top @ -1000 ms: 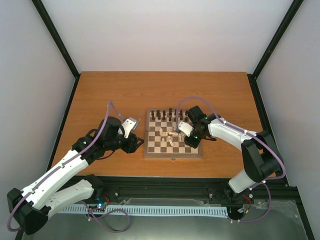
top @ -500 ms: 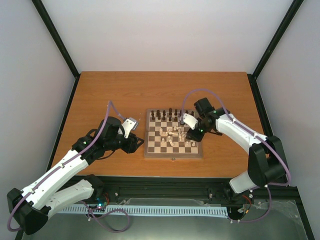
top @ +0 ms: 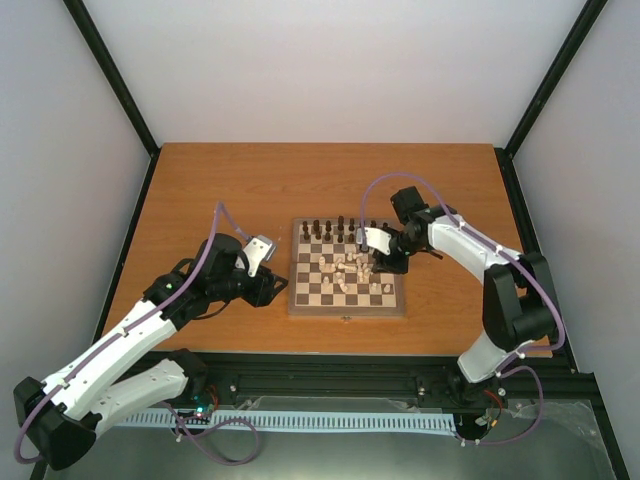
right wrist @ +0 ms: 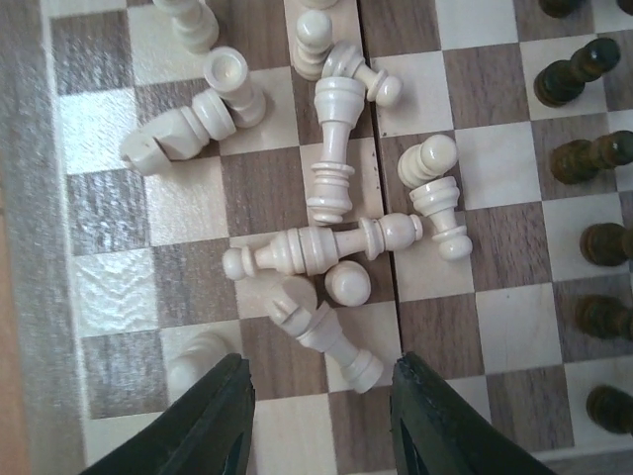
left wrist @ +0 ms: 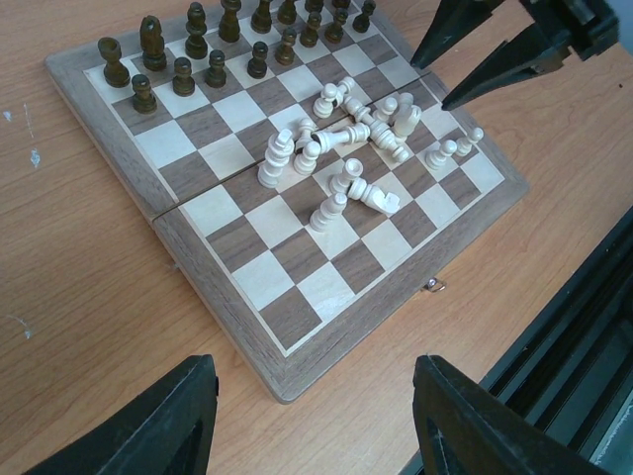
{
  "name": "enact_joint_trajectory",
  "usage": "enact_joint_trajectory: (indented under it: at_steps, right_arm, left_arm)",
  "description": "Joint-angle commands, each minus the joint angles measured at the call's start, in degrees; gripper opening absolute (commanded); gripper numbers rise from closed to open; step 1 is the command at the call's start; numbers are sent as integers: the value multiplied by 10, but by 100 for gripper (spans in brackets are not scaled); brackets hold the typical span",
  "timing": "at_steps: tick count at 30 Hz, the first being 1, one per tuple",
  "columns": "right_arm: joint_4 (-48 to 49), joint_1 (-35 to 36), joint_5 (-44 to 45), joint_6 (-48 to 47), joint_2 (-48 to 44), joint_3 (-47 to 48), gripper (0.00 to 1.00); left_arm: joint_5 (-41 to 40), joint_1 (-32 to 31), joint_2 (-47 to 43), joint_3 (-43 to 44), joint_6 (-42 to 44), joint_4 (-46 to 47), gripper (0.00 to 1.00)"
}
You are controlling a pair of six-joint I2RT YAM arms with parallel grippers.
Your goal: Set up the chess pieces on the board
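Board (top: 347,311) sits mid-bench (top: 200,190). Dark pieces (left wrist: 183,71) stand along its 12 o'clock edge; cream pieces (right wrist: 331,242) lie heaped toward 3 o'clock. The right gripper (right wrist: 318,374) hovers over the heap, jaws apart. The left gripper (left wrist: 315,368) sits at 9 o'clock, jaws apart. Closing here risks pinching 2 touching pieces or scattering neighbours.

My left arm (top: 130,335) and right arm (top: 470,250) wear white shells over the long links, with black joints and black bases. A lilac cable (top: 215,225) loops along each one. Each wrist carries a pale grey camera block (top: 262,250). My fingers (left wrist: 158,426) are black, smooth, tapering wedges.
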Motion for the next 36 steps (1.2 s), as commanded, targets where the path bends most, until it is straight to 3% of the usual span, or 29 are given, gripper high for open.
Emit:
enact_joint_trajectory:
  at_steps: [1,12,25,36]
  right_arm:
    - [31,-3,10,-68,35,7,40]
    - [33,-2,30,-83,100,2,34]
    - [31,-8,52,-69,75,-31,14]
    - [-11,-8,81,-54,26,-19,9]
  left_arm:
    - [-5,-4,1,3,10,6,57]
    - [-7,-5,7,3,10,5,57]
    - [-2,-4,4,3,10,6,57]
    - [5,-4,-4,2,10,8,57]
